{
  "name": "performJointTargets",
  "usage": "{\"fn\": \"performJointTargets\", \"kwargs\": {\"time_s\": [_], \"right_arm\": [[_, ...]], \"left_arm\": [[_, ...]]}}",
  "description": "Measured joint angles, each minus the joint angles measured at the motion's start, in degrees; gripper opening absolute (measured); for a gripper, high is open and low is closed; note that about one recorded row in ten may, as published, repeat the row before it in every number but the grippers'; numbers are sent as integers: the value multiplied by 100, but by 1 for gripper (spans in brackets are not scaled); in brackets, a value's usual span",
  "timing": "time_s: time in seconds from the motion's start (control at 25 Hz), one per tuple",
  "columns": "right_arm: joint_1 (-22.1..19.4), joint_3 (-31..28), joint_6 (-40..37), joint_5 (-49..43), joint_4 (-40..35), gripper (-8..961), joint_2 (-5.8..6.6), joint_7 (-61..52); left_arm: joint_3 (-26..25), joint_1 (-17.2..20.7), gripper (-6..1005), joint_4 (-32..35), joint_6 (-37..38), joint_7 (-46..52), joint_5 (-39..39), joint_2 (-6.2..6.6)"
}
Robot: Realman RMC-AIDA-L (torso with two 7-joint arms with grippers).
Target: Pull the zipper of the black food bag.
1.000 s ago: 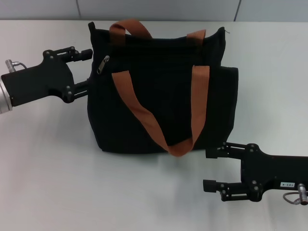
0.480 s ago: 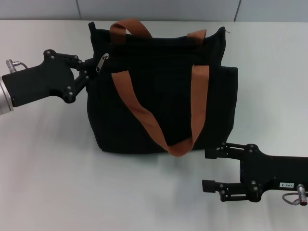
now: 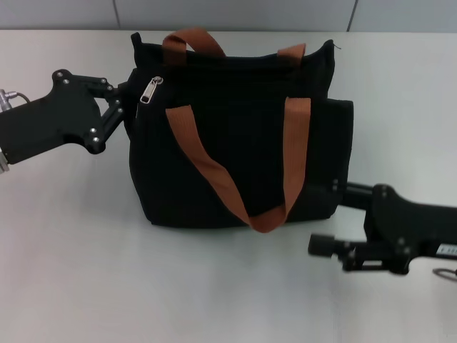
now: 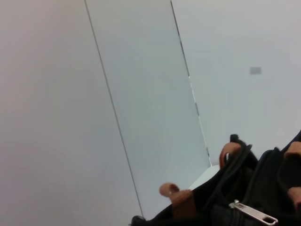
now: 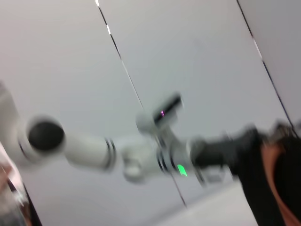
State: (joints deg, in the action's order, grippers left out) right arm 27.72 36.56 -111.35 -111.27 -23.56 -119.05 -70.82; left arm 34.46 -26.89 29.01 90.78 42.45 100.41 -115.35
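Note:
The black food bag (image 3: 235, 143) stands upright mid-table with two orange-brown handles (image 3: 214, 171). Its silvery zipper pull (image 3: 150, 90) hangs at the left end of the top edge and also shows in the left wrist view (image 4: 254, 214). My left gripper (image 3: 127, 100) is pressed against the bag's upper left corner, just left of the pull, with its fingers drawn together on the fabric edge. My right gripper (image 3: 328, 216) is open at the bag's lower right corner. Its upper finger (image 3: 350, 189) is in front of the bag and its lower finger (image 3: 325, 246) is over the table.
The white table (image 3: 86, 271) stretches around the bag, with a grey wall along its far edge (image 3: 235, 14). The right wrist view is blurred and shows my left arm (image 5: 141, 155) and a strip of the bag (image 5: 282, 183).
My left gripper's fingers closed onto the bag's upper left corner and the arm shifted slightly up. My right gripper moved up, in front of the bag's lower right corner.

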Motion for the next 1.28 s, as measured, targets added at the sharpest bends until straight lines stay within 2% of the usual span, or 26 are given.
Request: {"fn": "performJointTargets", "kwargs": {"time_s": [0.08, 0.12, 0.16, 0.24, 0.28, 0.32, 0.36, 0.48, 0.52, 0.64, 0.68, 0.72, 0.8, 0.84, 0.88, 1.04, 1.28], "right_arm": [[70, 1, -82, 130, -33, 809, 4, -280], [216, 1, -146, 356, -150, 809, 11, -946], [216, 1, -146, 356, -150, 809, 11, -946], [501, 29, -215, 664, -395, 809, 12, -1895], [501, 29, -215, 664, -395, 809, 12, -1895], [723, 53, -260, 837, -570, 809, 13, -2415], [723, 53, -260, 837, -570, 809, 13, -2415], [1133, 67, -80, 903, -818, 809, 30, -3234], [1461, 160, 217, 881, -894, 809, 89, -3823], [1904, 519, 690, 863, -918, 809, 197, -4480], [1904, 519, 690, 863, -918, 809, 197, -4480], [2155, 842, 1012, 847, -961, 809, 257, -4843], [2274, 995, 1195, 810, -996, 809, 279, -5028], [2501, 1209, 1515, 619, -1087, 809, 300, -5320], [2695, 1300, 1758, 364, -1142, 809, 301, -5550], [2956, 1338, 1975, 50, -1136, 809, 276, -5740], [3174, 1509, 2215, -165, -1121, 810, 225, -5860]], "left_arm": [[-5, 36, 24, 34, 31, -53, -37, -49], [-8, 48, 24, 48, 35, -77, -51, -72], [-24, 70, 25, 77, 35, -123, -88, -116], [-52, 92, 25, 110, 37, -178, -121, -168], [-58, 96, 25, 117, 37, -188, -128, -178], [-67, 101, 25, 130, 38, -194, -132, -190], [-70, 105, 25, 138, 38, -198, -134, -199], [-92, 114, 25, 142, 41, -202, -152, -216], [-116, 135, 25, 142, 47, -221, -181, -228], [-128, 167, 26, 142, 51, -243, -204, -241], [-128, 167, 26, 142, 51, -243, -204, -241], [-127, 170, 26, 142, 51, -243, -204, -244], [-127, 182, 26, 141, 53, -244, -206, -249], [-125, 186, 26, 140, 53, -245, -207, -251], [-126, 187, 26, 140, 54, -245, -207, -251], [-124, 187, 25, 140, 62, -247, -207, -251], [-123, 184, 26, 140, 66, -244, -207, -251]]}}
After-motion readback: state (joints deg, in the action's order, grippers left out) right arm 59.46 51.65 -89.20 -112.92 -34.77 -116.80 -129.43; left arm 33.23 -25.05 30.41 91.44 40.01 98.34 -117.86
